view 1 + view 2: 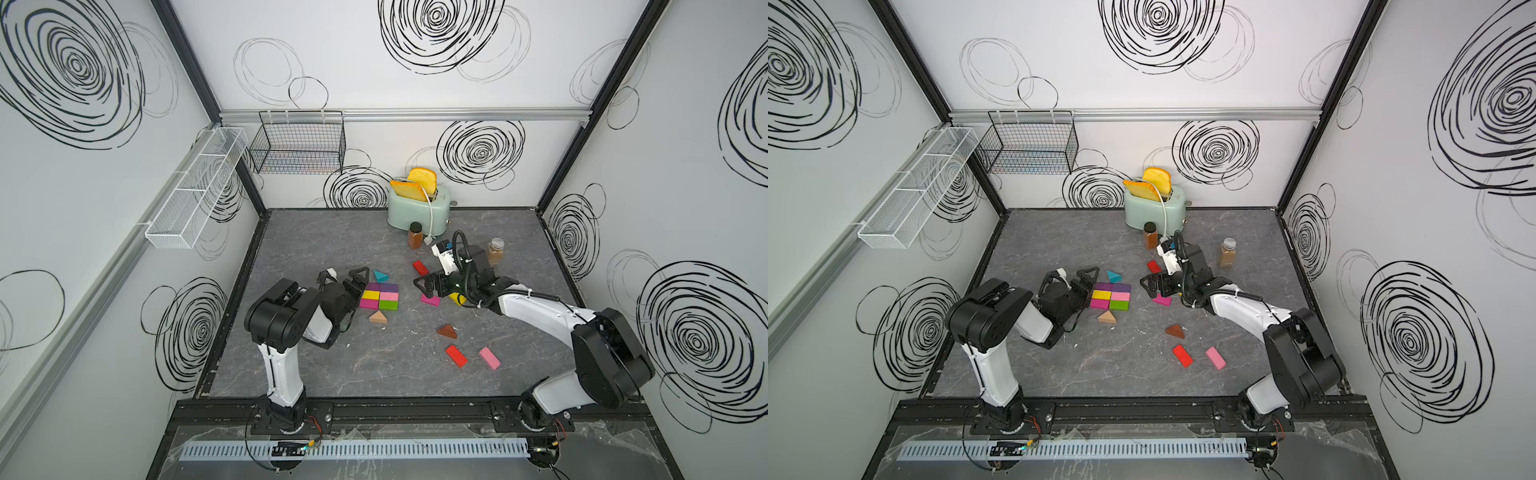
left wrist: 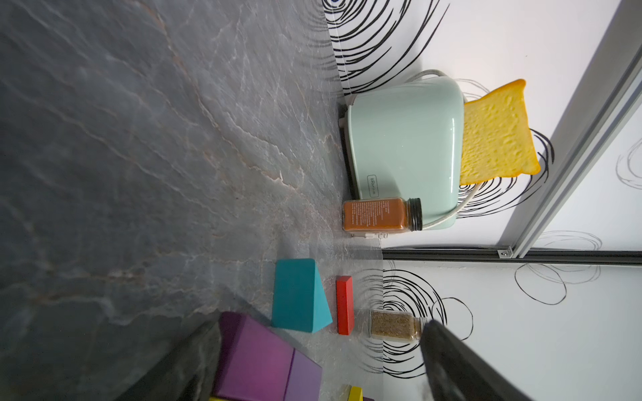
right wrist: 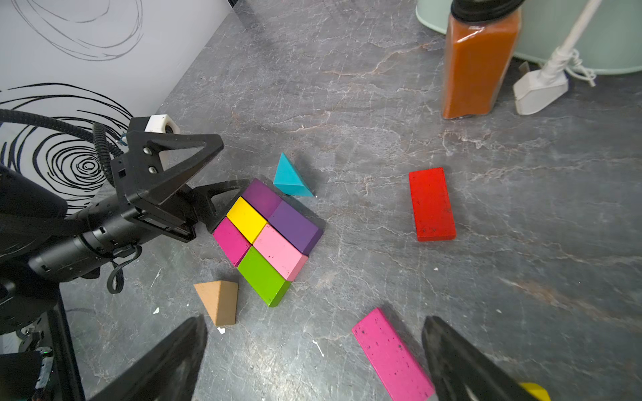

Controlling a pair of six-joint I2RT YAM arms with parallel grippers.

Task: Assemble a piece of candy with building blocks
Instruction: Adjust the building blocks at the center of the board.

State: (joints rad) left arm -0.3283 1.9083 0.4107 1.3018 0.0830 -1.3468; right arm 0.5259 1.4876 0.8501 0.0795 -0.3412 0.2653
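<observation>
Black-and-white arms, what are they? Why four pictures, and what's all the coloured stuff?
They are two robot arms fixed at the front of the table. Two pictures look down from above, side by side like two eyes; the other two come from a camera on each arm's wrist. Each arm ends in a pincer, called an end effector. The left end effector and the right end effector are open and hold nothing. On the table, six bricks lie packed in a rectangle, a teal wedge and a tan wedge beside it, loose bricks farther off. Farther back stand a toaster with toast and two spice jars.
</observation>
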